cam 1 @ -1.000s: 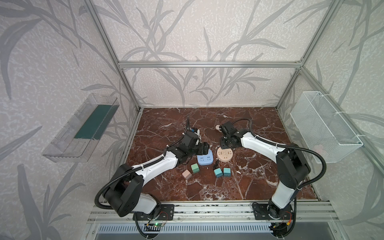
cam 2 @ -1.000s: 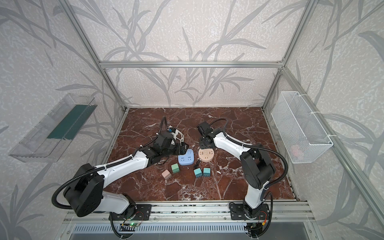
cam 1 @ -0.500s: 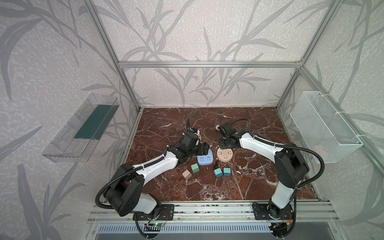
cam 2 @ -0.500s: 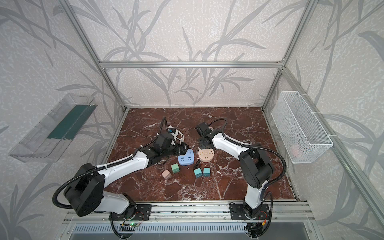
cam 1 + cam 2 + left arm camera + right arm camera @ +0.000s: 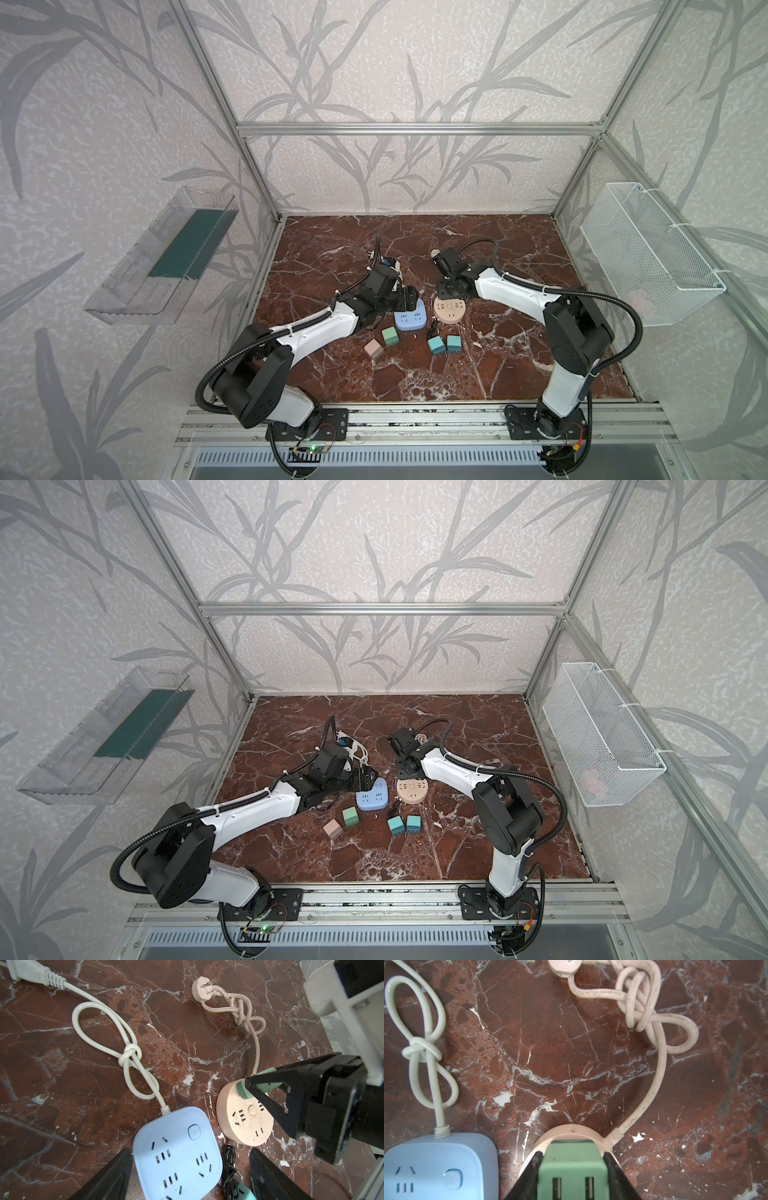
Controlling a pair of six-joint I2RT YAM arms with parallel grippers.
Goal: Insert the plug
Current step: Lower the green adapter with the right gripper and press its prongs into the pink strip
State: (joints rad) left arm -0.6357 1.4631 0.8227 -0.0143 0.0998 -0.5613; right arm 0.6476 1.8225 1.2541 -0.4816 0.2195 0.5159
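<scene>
My right gripper [image 5: 572,1155] is shut on a green cube plug [image 5: 572,1167], whose face with two slots looks toward the wrist camera. The plug sits at the far rim of the round pink power strip [image 5: 247,1118]; its prongs are hidden. In both top views this gripper [image 5: 451,291] [image 5: 409,771] hangs over the pink strip [image 5: 450,309] [image 5: 411,791]. My left gripper [image 5: 189,1150] is open, its fingers on either side of the blue square power strip [image 5: 178,1157], and it shows low beside that strip [image 5: 411,318] in a top view.
Several loose cube plugs lie in front of the strips: teal ones [image 5: 390,336] [image 5: 435,345] [image 5: 454,344] and a pink one [image 5: 374,348]. A black cable [image 5: 229,1165] lies between the strips. Knotted white [image 5: 129,1053] and pink [image 5: 241,1012] cords trail behind. A wire basket [image 5: 648,253] hangs on the right wall.
The right arm has shifted slightly to the left with the green plug in its grip. The left arm has stayed where it was.
</scene>
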